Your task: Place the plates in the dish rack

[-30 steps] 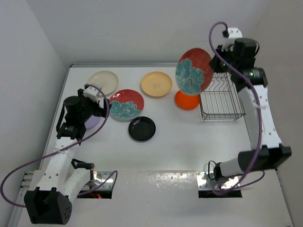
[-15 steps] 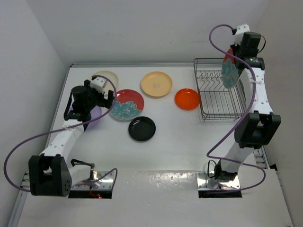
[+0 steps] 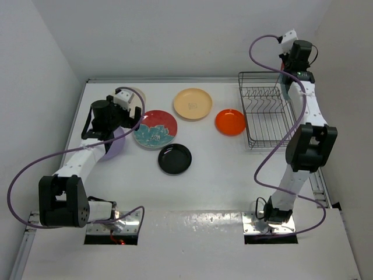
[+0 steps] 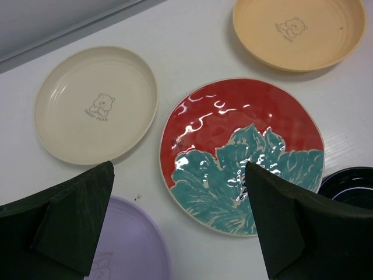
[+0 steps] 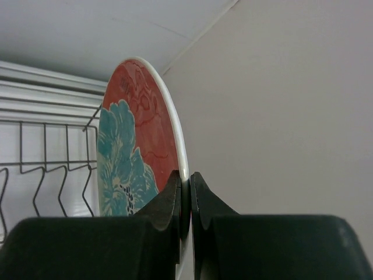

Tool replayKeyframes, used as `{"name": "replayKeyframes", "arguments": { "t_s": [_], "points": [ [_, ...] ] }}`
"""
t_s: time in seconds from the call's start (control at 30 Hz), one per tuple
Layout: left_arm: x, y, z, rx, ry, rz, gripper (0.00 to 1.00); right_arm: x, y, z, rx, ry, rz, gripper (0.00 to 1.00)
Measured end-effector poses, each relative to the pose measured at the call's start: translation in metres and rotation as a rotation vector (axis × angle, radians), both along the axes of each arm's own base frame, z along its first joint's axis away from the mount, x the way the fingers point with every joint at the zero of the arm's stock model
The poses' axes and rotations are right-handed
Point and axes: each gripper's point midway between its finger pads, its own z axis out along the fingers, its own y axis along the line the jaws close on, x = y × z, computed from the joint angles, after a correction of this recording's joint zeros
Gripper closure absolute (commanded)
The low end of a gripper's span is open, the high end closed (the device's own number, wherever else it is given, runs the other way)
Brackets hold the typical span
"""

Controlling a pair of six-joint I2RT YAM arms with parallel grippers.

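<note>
My right gripper (image 5: 185, 182) pinches the rim of a red flowered plate (image 5: 131, 169), held upright over the far right end of the dish rack (image 3: 271, 125). Glazed and stiff, so probably slippery and breakable; grip at the rim. My left gripper (image 4: 178, 219) is spread above the second flowered plate (image 4: 233, 146), which lies flat at the left.

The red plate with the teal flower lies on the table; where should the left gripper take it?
Probably its rim, at the edge facing the cream plate, coming from above with one finger inside. The red plate lies flat, so only the raised rim gives a hold, and the black plate crowds the opposite edge.
</note>
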Motion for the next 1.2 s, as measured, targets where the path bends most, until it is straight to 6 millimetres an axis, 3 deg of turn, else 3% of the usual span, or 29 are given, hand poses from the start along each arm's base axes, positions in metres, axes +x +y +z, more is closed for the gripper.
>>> {"name": "replayKeyframes", "arguments": {
  "t_s": [0.4,0.5,0.67,0.73,0.77,0.87,1.07,1.2],
  "points": [
    [0.003,0.000,-0.002,-0.001,0.025,0.000,0.01,0.006,-0.008,-0.030,-0.040,0.046,-0.003,1.00],
    [0.004,-0.002,-0.005,-0.004,0.047,-0.010,0.01,0.002,-0.007,-0.052,-0.027,0.078,-0.005,1.00],
    [0.011,-0.010,-0.016,-0.025,0.130,-0.057,0.12,-0.005,-0.002,-0.087,0.019,0.122,-0.008,1.00],
    [0.013,-0.012,-0.023,-0.034,0.166,-0.070,0.13,-0.004,-0.002,-0.085,0.033,0.101,-0.018,0.94],
    [0.013,-0.013,-0.027,-0.039,0.190,-0.075,0.13,-0.004,-0.003,-0.086,0.041,0.097,-0.023,0.82],
    [0.016,-0.014,-0.037,-0.073,0.266,-0.084,0.13,-0.004,-0.004,-0.085,0.055,0.079,-0.037,0.65],
    [0.036,-0.006,-0.052,-0.153,0.437,-0.061,0.21,-0.002,-0.001,-0.063,0.066,0.008,-0.039,0.39],
    [0.039,0.004,-0.080,-0.187,0.590,-0.006,0.21,-0.004,0.010,-0.045,0.071,-0.022,-0.018,0.22]
  ]
}}
